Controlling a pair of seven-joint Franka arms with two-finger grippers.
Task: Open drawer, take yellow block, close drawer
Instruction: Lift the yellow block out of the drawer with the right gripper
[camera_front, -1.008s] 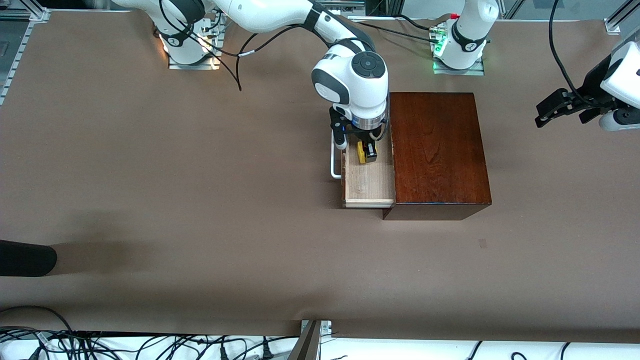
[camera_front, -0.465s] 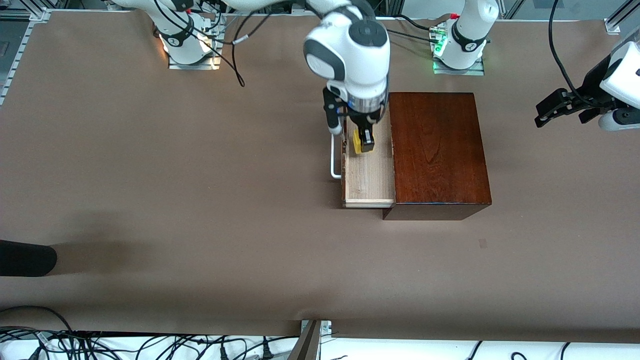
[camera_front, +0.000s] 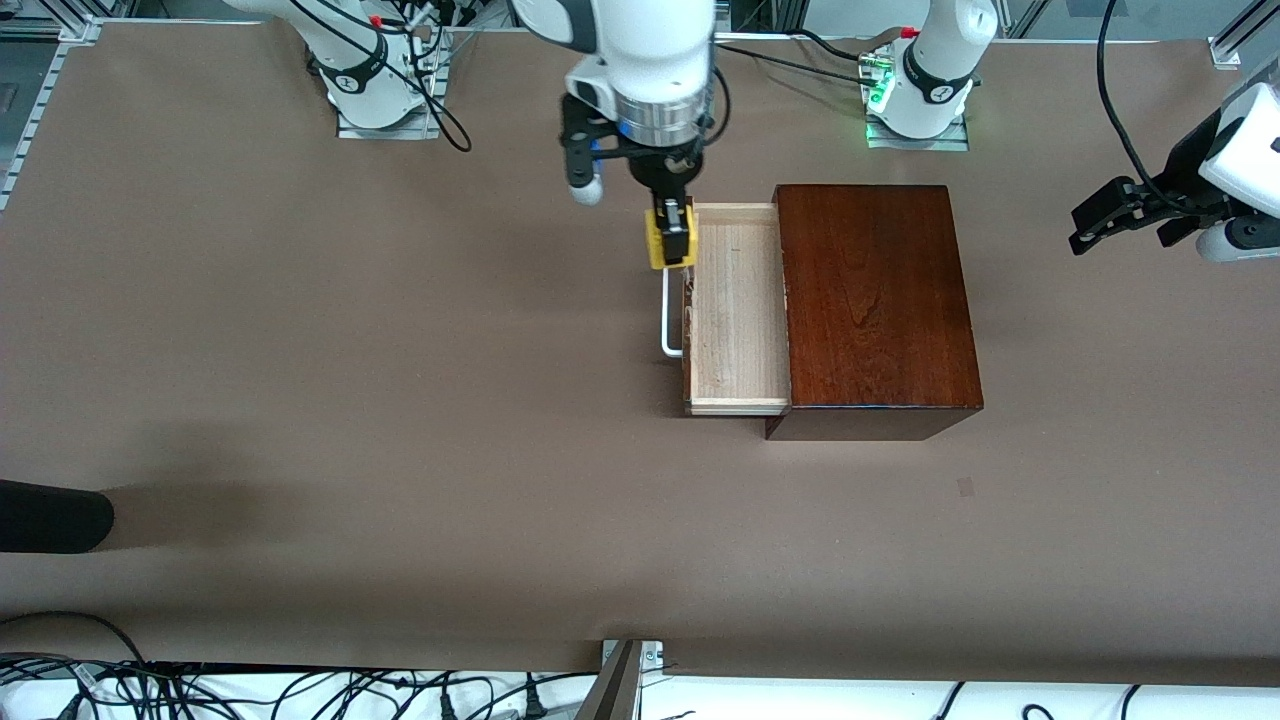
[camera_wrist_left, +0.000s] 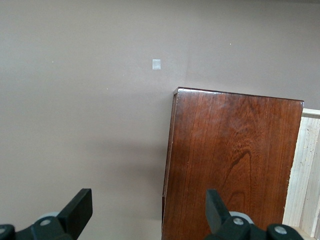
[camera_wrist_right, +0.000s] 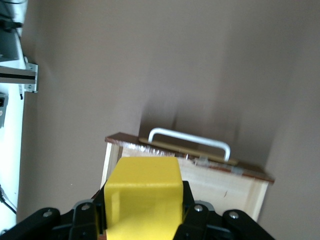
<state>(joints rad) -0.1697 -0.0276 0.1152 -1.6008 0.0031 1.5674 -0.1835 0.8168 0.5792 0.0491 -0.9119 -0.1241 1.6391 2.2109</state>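
The drawer (camera_front: 738, 305) stands pulled out of the wooden box (camera_front: 875, 300), its pale tray empty and its white loop handle (camera_front: 668, 315) facing the right arm's end of the tabletop (camera_front: 300, 400). Over its front edge, the right end effector (camera_front: 672, 232) pinches the yellow block (camera_front: 660, 240), lifted clear so the drawer can likely be pushed shut. The left end effector (camera_front: 1105, 218) waits spread, in the air at the left arm's end of the tabletop.

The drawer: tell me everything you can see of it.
The sliding drawer of pale unfinished wood stands pulled out of the dark reddish-brown polished wooden box, toward the right arm's end of the table. Its front panel is dark like the box and carries a white loop handle. Its visible floor holds nothing. The right claw, shut on the small bright yellow block, hangs over its front edge without touching it.
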